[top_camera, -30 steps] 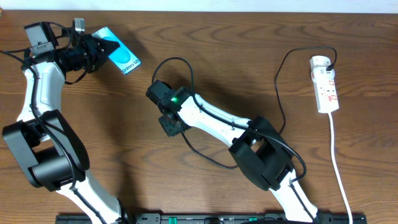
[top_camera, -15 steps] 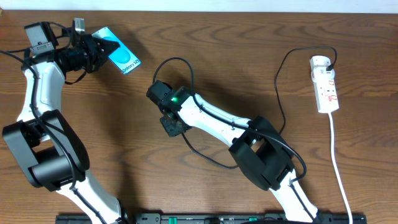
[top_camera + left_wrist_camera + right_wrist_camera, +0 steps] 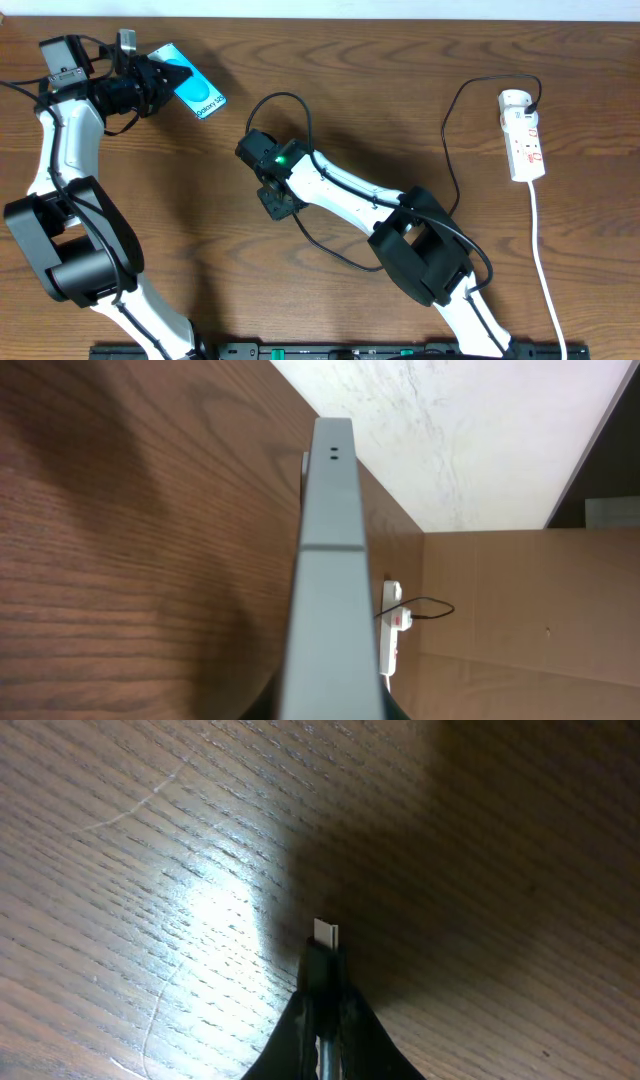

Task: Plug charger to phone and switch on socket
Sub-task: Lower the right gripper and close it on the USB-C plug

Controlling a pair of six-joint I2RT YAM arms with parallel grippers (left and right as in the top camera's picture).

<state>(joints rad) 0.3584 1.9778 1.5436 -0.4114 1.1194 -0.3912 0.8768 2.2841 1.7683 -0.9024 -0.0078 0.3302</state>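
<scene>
Charger (image 3: 325,948) plug tip is pinched tight in the right hand (image 3: 277,200), mid-counter (image 3: 400,90). Phone (image 3: 200,95) sits up at the far left corner, clamped by the left hand (image 3: 160,80). Socket (image 3: 524,140) lies far right.

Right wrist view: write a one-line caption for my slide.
Right gripper shut on the charger, its metal tip pointing out over the wooden table.

Right gripper (image 3: 322,1025): over the last second the jaws have drawn in from partly apart to fully closed. They now clamp the charger (image 3: 322,960) just behind its metal tip, which projects forward from between the fingers (image 3: 295,1030).
</scene>
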